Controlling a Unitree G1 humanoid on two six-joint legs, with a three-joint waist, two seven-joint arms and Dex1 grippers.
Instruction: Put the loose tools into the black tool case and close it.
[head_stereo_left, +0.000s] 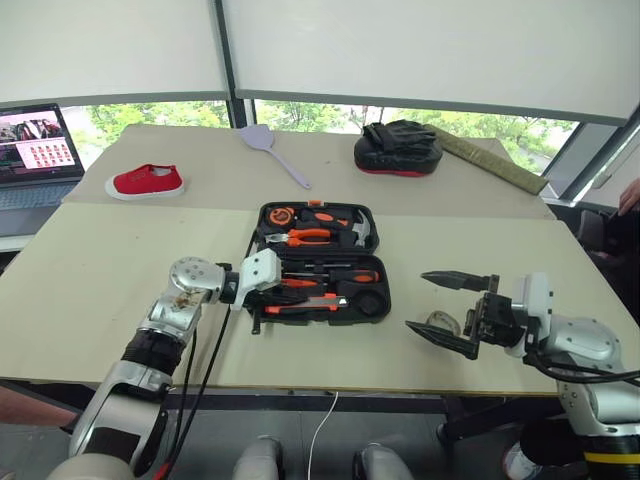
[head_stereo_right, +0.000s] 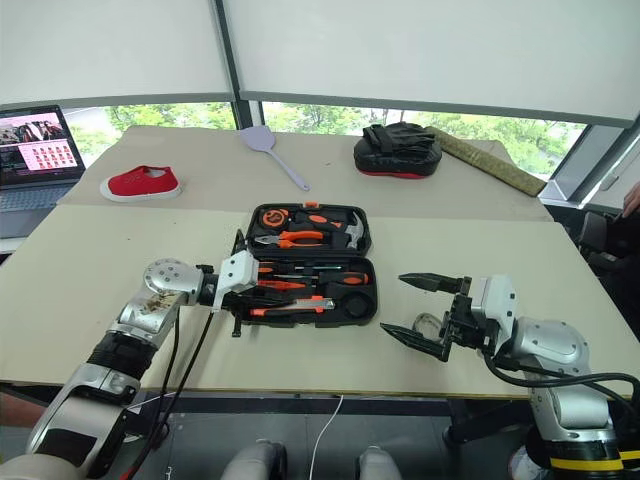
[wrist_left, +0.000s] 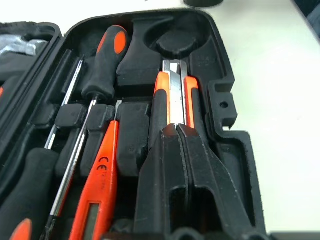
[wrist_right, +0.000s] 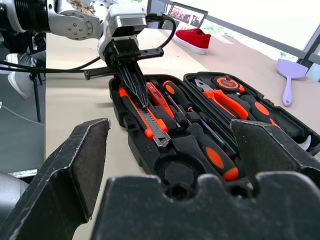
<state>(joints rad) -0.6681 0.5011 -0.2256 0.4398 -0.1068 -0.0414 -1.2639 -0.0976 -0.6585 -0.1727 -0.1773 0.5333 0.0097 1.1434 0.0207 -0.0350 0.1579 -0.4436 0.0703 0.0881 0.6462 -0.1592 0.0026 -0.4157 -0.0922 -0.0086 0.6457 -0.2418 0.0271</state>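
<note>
Two halves of the black tool case (head_stereo_left: 366, 262) lie open flat on the near table (head_stereo_left: 100, 280), just ahead of me. I judge it a stiff, light shell, best closed by pushing the far lid (head_stereo_left: 318, 228) over by its rim. I count two screwdrivers (wrist_right: 210, 150) in the near half, one slim orange tool (wrist_left: 100, 175) and one utility knife (wrist_left: 172, 95), seated in slots. One round slot (wrist_left: 175, 42) looks empty; what may be a tape roll (head_stereo_left: 443, 322) sits outside, by my right gripper (head_stereo_left: 447, 308), whose jaws stand wide, holding nothing. My left gripper (wrist_left: 178, 129) is closed, tips pressing on the knife.
</note>
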